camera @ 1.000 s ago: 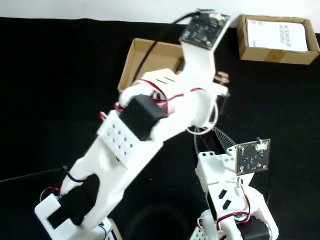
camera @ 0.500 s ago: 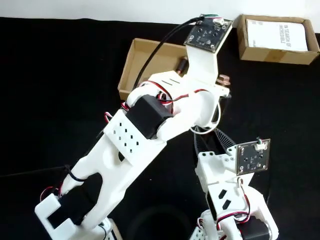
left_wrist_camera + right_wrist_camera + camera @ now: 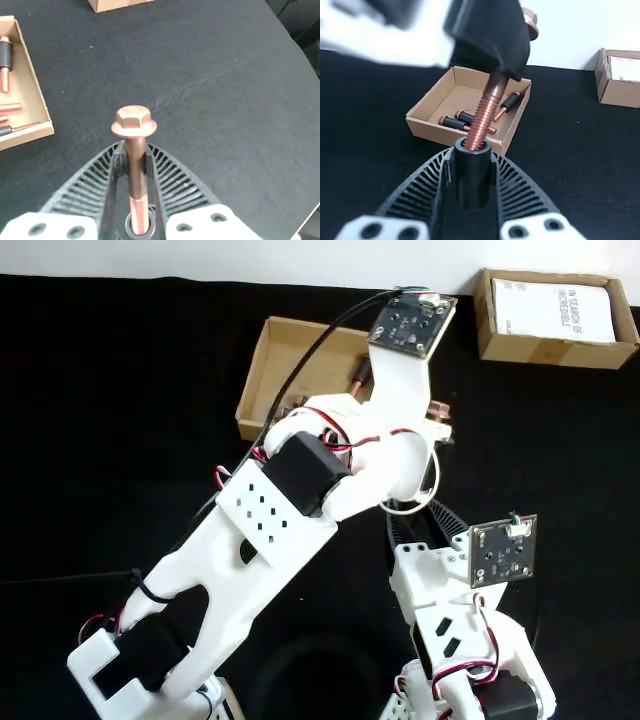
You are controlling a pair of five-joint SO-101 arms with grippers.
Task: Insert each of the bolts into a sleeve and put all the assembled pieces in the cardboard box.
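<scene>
A: L hand (image 3: 134,150), what's it doing?
B: It's clenching on the bolt (image 3: 134,124). It's gripping the smooth shank, w/ the hex head sticking out past the fingertips.
A: And the R hand (image 3: 471,160)?
B: It's grasping the black sleeve (image 3: 471,185), holding it upright btwn both fingers.
A: Bolt and sleeve, are they touching or apart?
B: Touching. The threaded end is sitting in the sleeve's mouth, w/ most of the thread showing above it. The bolt is leaning a bit, not standing dead straight.
A: Where's all that happening?
B: In the air over the black tabletop (image 3: 120,390), just on the arms' side of the cardboard box (image 3: 450,132).
A: Anything lying in the box?
B: Assembled pieces (image 3: 465,119), approx. three, are lying flat on its floor. Can't tell the exact no.
A: What else is sitting around?
B: A second box (image 3: 545,348) is sitting at the far R corner, well apart, w/ a white sheet lying inside.
A: And the arms from above?
B: The L arm is stretching across twd the box. The R arm is reaching in from the front edge, its hand raised just under the L one.
</scene>
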